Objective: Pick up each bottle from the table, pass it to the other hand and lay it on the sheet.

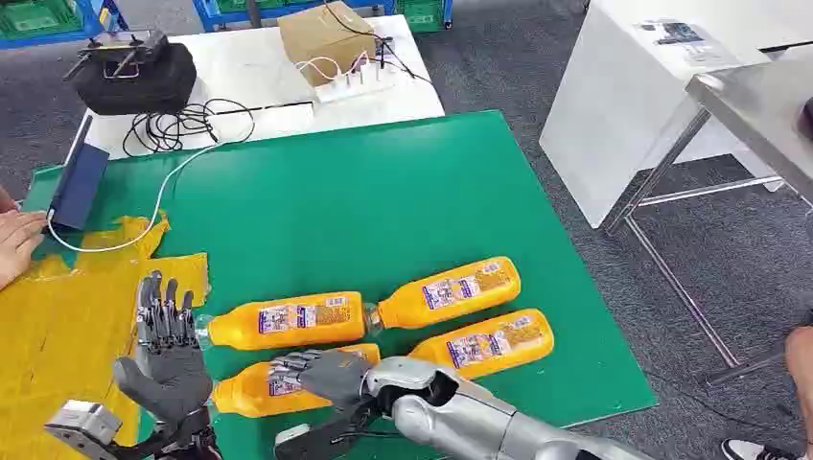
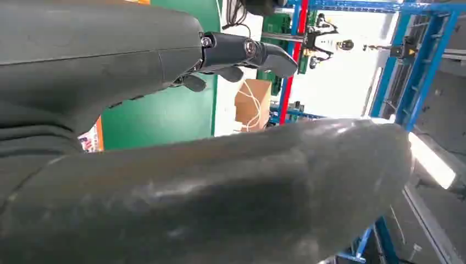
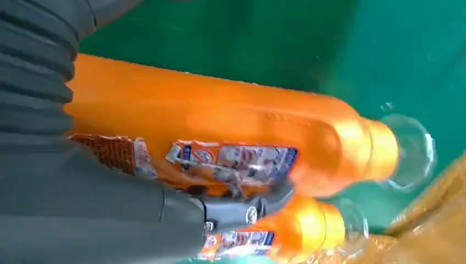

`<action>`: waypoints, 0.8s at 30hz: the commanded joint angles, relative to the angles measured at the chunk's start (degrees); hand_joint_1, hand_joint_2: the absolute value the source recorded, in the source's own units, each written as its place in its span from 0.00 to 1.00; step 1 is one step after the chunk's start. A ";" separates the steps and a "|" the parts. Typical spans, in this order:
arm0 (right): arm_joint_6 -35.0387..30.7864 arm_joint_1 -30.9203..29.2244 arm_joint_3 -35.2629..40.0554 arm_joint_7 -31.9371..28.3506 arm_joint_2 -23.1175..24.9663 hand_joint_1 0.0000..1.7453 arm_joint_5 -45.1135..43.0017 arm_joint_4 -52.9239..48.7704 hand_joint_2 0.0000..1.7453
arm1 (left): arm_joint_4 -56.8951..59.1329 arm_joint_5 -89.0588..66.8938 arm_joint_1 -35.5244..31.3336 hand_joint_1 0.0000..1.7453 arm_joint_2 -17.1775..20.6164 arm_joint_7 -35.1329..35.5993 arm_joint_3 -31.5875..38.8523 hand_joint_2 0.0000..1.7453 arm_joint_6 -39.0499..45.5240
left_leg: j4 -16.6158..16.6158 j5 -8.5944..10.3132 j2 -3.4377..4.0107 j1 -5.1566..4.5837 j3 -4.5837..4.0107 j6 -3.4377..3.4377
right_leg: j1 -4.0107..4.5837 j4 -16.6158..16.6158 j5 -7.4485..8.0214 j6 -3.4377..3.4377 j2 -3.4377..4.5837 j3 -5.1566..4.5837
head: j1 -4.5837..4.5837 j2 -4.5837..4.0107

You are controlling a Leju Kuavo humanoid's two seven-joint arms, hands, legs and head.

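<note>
Right hand [image 1: 321,372] drapes fingers over nearest orange bottle [image 1: 259,386], bottom centre of head view, grip not confirmed | left hand [image 1: 165,356] spread upright, lower left, beside yellow sheet [image 1: 58,326] | I'd close around the body, lift level, clear neighbouring bottle [image 1: 285,321].

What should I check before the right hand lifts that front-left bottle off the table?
1. Right hand lies over the front-left bottle: ok.
2. Fingers closed firmly round that bottle: cannot tell; the right wrist view shows fingers against it, not a full grip.
3. Left hand holds nothing, fingers apart, beside the bottle's neck end for the handover: ok.
4. Neighbouring bottle well apart from the target: not ok; it lies close alongside and could be nudged.
5. Yellow sheet has bare space for laying a bottle: ok.
6. A person's hand rests at the sheet's far edge: not ok; watch it.
</note>
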 commanded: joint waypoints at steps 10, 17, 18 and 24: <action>-4.08 -1.32 16.31 10.84 -5.69 1.00 11.18 12.75 1.00 | 2.16 1.92 0.13 0.00 -0.03 0.24 2.69 0.00 0.72 | -0.20 0.05 -0.50 0.00 0.65 0.18 | -0.03 -0.28 0.01 -0.12 -0.11 0.70 | -0.04 0.00; -4.60 -0.83 12.49 9.22 -6.03 1.00 8.67 12.40 1.00 | -1.53 16.66 1.15 0.00 -1.64 0.26 8.78 0.00 15.61 | -0.13 -0.06 -0.45 -0.05 1.12 0.16 | -0.09 -0.22 -0.08 -0.07 -0.15 0.72 | -0.05 0.00; -4.55 -0.90 12.42 9.49 -5.35 1.00 8.43 12.61 1.00 | -2.04 16.93 1.46 0.00 -1.64 0.30 9.36 0.00 15.49 | -0.11 -0.22 -0.26 -0.03 1.29 0.10 | -0.08 -0.19 -0.19 0.04 -0.05 0.66 | -0.02 0.00; -19.37 12.35 -11.92 -1.26 1.70 1.00 -18.64 -3.21 1.00 | -3.25 25.08 2.68 0.00 -1.64 0.83 11.42 1.00 16.85 | -0.18 -0.19 -0.24 0.06 1.37 0.14 | 0.00 -0.23 -0.17 -0.08 0.11 0.77 | -0.02 0.00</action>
